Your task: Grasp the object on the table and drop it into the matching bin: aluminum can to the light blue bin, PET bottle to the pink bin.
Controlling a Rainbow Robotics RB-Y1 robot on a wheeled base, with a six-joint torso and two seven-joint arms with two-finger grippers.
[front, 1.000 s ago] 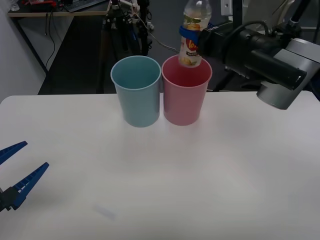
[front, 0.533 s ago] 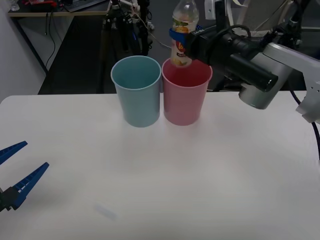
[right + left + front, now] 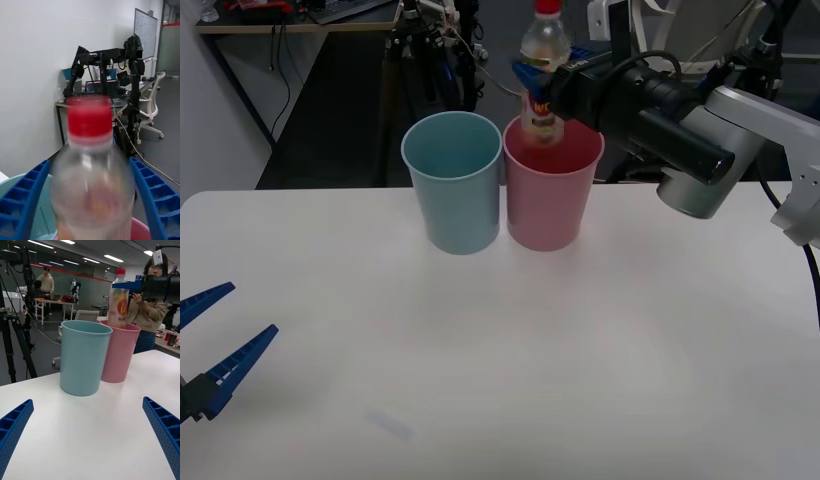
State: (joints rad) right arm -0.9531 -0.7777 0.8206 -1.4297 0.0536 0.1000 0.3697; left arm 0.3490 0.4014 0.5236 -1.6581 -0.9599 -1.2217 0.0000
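Note:
The PET bottle (image 3: 541, 85), clear with a red cap and a yellow-orange label, stands upright over the mouth of the pink bin (image 3: 550, 205), its base just below the rim. My right gripper (image 3: 537, 75) reaches in from the right at label height, its blue fingers (image 3: 152, 195) on either side of the bottle (image 3: 92, 180). The bottle looks smeared by motion while the fingers look sharp, so it is sliding free. The light blue bin (image 3: 455, 190) touches the pink bin on its left. My left gripper (image 3: 205, 350) waits open well above the table (image 3: 530, 350) at the near left.
In the left wrist view both bins (image 3: 82, 360) (image 3: 118, 352) stand side by side ahead, with the bottle (image 3: 118, 302) above the pink one. A tripod (image 3: 415, 45) and desks stand beyond the table's far edge. The white tabletop in front of the bins is bare.
The right arm carried the bottle left over the pink bin and then held still. The bottle has since dropped a little between the fingers, and its red cap has come into view.

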